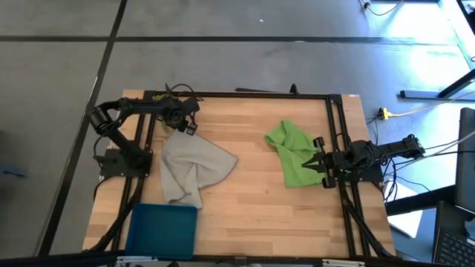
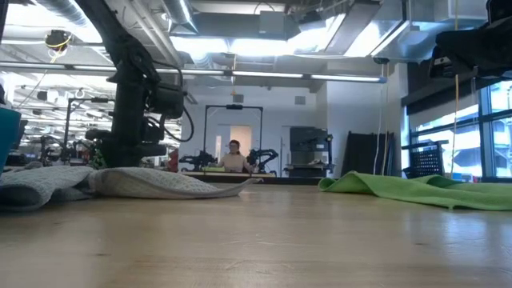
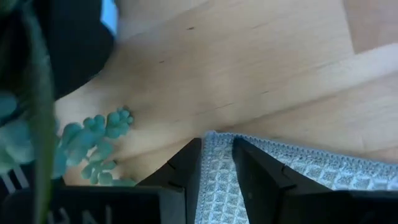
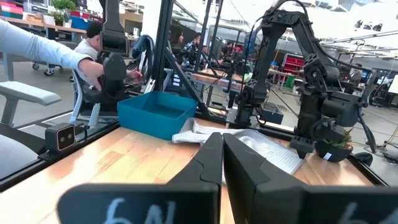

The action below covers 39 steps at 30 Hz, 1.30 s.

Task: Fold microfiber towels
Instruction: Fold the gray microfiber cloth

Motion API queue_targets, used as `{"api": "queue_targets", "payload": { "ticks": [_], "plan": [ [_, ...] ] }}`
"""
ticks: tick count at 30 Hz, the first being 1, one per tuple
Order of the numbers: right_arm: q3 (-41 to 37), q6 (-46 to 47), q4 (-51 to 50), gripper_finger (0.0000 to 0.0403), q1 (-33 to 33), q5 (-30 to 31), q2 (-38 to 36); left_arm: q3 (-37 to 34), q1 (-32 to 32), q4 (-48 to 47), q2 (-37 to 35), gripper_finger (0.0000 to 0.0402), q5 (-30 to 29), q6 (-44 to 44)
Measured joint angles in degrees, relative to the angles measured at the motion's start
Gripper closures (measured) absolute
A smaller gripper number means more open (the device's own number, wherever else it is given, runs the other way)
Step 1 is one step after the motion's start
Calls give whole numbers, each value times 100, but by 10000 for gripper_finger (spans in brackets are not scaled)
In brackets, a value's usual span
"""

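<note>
**Left Arm Reaches for a Corner of the Grey Towel**

While the soft light grey microfiber towel (image 1: 191, 169) lies rumpled on the pale wooden table (image 1: 245, 200), the high view shows the left gripper (image 1: 187, 127) down at the towel's far corner. The bright lime green microfiber towel (image 1: 295, 154) sits bunched up, well apart from the grey one. The right gripper (image 1: 320, 162) waits high above the green towel's edge. A blue rectangular plastic tray (image 1: 162, 230) sits near the front of the table.

From the low view, both towels lie low on the table, grey on one side, green on the other.

Through the left wrist view, the two dark fingers (image 3: 186, 171) stand open with the grey towel's corner between them. A small green plant sprig (image 3: 93, 140) shows close by.

Through the right wrist view, the right gripper's fingers are pressed together with nothing in them.

It looks like the first fold of the grey towel is starting. Next, the left arm should probably lift the corner and carry it across to the other side.
</note>
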Motion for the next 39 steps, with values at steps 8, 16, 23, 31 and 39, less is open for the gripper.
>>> {"api": "queue_targets", "payload": {
  "ticks": [8, 16, 23, 31, 39],
  "plan": [
    [1, -2, -2, 386, 0, 0, 0, -11, -30, -10, -19, 374, 151, 594],
    [0, 11, 1, 386, 1, 113, 0, -36, -446, -122, -479, 400, 64, 755],
    [2, 172, 162, 386, 0, 695, 1, 358, -1024, -95, -1373, 401, -47, 869],
    [214, 152, 478, 386, -150, 854, 275, 751, -1756, -99, -2031, 401, -206, 1091],
    [886, 254, 474, 386, -581, 895, 1751, 1201, -2464, -82, -2186, 401, -509, 1309]
  ]
}}
